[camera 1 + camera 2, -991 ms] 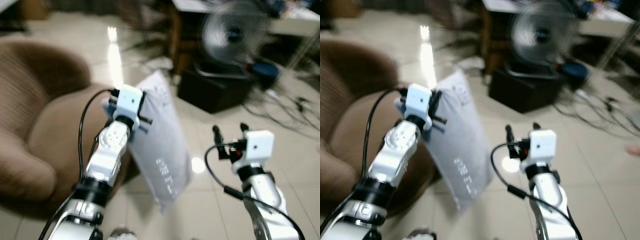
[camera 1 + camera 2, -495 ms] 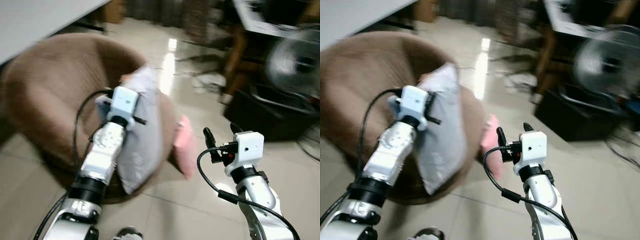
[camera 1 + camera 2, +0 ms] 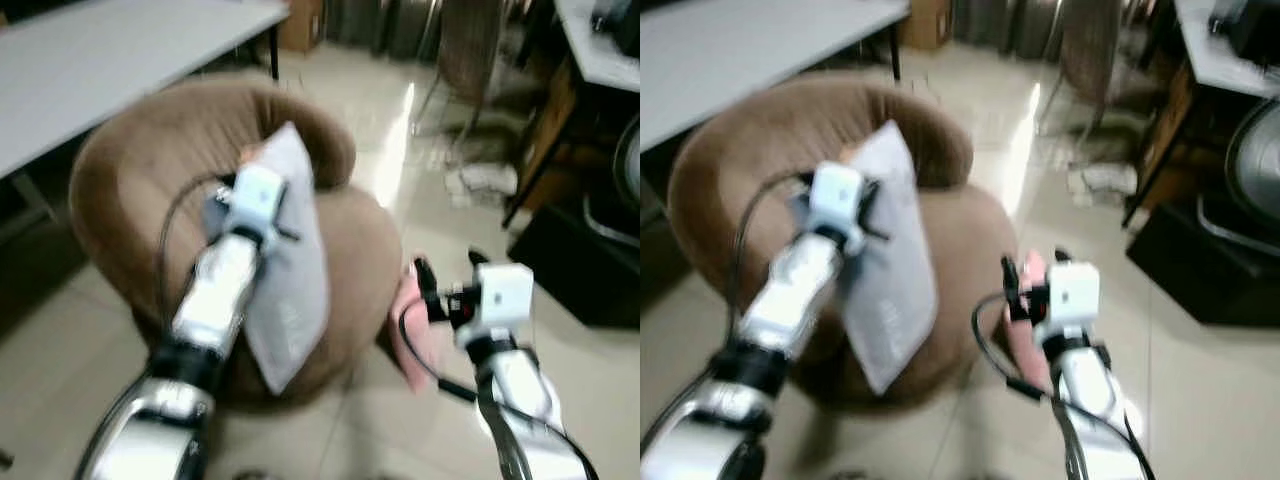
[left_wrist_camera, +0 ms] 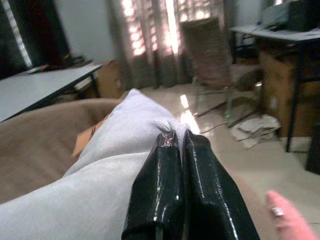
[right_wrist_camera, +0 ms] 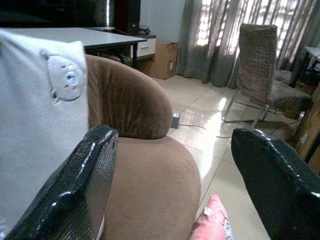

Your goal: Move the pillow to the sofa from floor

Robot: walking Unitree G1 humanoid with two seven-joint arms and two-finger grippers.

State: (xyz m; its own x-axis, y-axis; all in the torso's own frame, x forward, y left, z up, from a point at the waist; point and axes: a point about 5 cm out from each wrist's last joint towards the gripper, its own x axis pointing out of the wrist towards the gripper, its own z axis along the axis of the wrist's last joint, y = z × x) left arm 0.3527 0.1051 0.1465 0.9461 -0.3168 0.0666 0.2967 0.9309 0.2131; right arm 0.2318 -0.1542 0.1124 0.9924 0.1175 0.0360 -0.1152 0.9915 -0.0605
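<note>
Since a second ago your view has swung until the sofa (image 3: 190, 150) sits ahead | left gripper (image 4: 176, 137) pinches the pillow (image 3: 290, 280) above the sofa seat | right gripper (image 5: 170, 165) open, empty | risk: releasing early drops it off the seat's front edge.

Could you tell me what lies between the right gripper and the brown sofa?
A pink cushion on the floor, beside the sofa in front of the right gripper, seen in the left eye view.

The pillow (image 3: 290, 270) hangs over the sofa (image 3: 150, 150) seat, a table (image 3: 100, 60) behind.
</note>
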